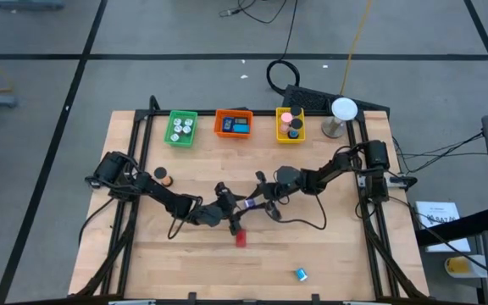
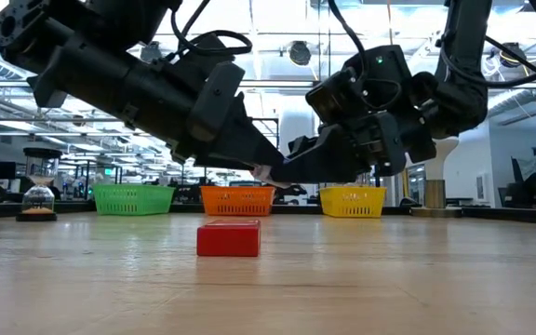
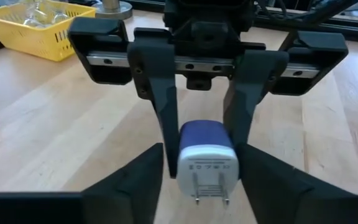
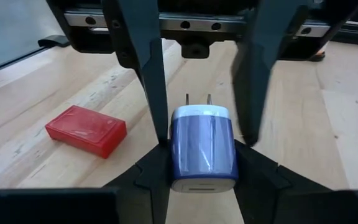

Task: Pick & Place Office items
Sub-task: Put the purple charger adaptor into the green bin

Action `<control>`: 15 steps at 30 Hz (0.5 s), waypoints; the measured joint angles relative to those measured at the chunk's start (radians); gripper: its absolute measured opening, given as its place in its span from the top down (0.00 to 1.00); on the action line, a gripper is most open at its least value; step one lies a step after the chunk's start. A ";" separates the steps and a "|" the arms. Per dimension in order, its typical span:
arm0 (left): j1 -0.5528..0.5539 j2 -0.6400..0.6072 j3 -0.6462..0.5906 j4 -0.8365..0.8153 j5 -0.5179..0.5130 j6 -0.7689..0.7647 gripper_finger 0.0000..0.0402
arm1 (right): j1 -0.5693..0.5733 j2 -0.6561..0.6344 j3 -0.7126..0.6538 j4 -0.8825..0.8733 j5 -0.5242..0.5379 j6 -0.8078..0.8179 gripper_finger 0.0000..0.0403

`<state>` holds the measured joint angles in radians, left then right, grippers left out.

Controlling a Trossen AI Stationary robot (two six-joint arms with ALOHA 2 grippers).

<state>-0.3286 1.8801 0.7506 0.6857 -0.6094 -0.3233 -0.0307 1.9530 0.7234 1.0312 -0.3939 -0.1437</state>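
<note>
Above the counter (image 1: pixel 329 254), the right end effector (image 1: pixel 259 202) grips the blue charger (image 4: pixel 202 149); the left end effector (image 1: pixel 230 206) brackets it, apparently ungripped. Just beside it lies a red block (image 1: pixel 241 238).

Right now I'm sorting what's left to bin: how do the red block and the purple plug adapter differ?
The red block lies flat on the table, untouched; the purple plug adapter is held in the air between the left gripper and right gripper. The block is a flat, plain translucent red slab; the adapter is chunkier, rounded, with a white face and two metal prongs. Both are small and still outside the trays.
</note>
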 joint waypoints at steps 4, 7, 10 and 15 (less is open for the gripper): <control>0.000 0.000 0.000 0.001 0.005 0.005 0.61 | 0.000 0.000 -0.001 0.004 0.003 0.004 0.68; 0.000 0.000 0.000 0.001 0.006 0.011 0.66 | 0.000 0.000 -0.001 0.005 0.003 0.004 0.67; -0.001 0.000 0.000 0.002 0.005 0.019 0.66 | 0.000 0.000 -0.001 0.006 0.003 0.003 0.67; -0.002 0.000 0.000 0.002 0.005 0.034 0.66 | 0.001 0.000 -0.001 -0.001 0.020 0.012 0.58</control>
<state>-0.3305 1.8797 0.7506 0.6877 -0.6042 -0.2893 -0.0300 1.9533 0.7227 1.0307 -0.3743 -0.1318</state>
